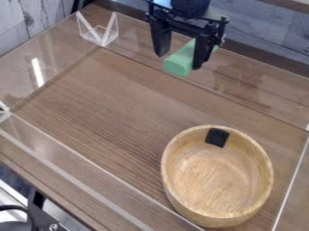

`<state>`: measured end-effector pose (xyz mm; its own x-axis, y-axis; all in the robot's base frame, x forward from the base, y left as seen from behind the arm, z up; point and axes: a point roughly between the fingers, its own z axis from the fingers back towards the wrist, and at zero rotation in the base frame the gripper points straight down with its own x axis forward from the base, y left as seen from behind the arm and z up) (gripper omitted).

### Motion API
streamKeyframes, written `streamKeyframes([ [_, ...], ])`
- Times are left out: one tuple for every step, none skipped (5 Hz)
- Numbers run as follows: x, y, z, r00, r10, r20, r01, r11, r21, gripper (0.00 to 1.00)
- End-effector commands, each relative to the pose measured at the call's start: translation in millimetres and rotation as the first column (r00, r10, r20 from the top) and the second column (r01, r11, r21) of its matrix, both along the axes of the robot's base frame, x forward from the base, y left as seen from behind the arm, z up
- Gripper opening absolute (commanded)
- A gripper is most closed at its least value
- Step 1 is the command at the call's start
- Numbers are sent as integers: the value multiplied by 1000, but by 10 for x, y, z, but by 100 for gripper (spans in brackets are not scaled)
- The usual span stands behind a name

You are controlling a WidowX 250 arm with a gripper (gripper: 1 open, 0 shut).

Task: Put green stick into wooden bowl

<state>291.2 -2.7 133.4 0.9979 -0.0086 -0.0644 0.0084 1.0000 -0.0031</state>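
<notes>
Waiting with claw [185, 53] spread open about green stick [180, 61], aligned one-to-seven o'clock. Likely to close there, then go towards six, to wooden bowl [218, 188].

a small black patch [218, 137] seen right of centre, a whitish angular frame [99, 32] set near the far left corner of a brown tabletop [108, 104], a short dark strip [38, 72] shown along its left side

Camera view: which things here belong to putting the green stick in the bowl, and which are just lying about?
For the job:
- green stick, at the open pincer
- wooden bowl

Just lying about:
- white angular object, upper left
</notes>
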Motion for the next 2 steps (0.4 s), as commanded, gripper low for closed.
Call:
streamKeyframes([
  [-135,-105,-121,998,-41,-55,41,999,-14,0],
  [-347,-326,-270,988,-122,-92,119,992,-39,0],
])
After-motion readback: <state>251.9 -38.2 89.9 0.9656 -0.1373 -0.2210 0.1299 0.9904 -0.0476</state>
